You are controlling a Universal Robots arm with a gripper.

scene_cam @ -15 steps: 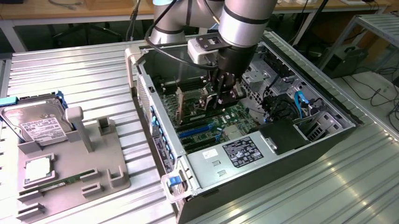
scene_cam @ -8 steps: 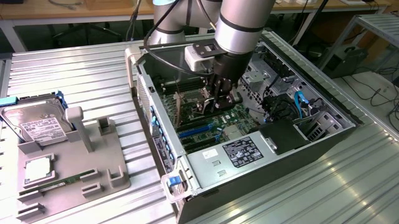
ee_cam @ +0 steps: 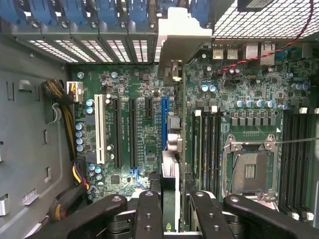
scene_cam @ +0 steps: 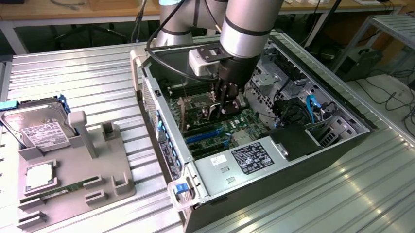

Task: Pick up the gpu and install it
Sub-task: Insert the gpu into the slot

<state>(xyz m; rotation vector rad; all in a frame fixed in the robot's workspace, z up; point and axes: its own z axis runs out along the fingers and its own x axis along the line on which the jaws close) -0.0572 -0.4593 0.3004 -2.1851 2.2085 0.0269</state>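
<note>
Gripping the gpu [ee_cam: 170, 191] edge-on, the fingers [ee_cam: 149, 214] hold it over the motherboard [ee_cam: 134, 124]. Installation is underway. Seating likely calls for alignment with the blue slot [ee_cam: 164, 124].

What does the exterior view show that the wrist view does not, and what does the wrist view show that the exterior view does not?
Exterior view, not wrist view: the arm, the table, and a grey tray with a hard drive beside the case.
Wrist view, not exterior view: the gpu edge-on, gripped in the hand above the blue slot, and a white slot.
Both: the hand inside the case, over the motherboard.
</note>
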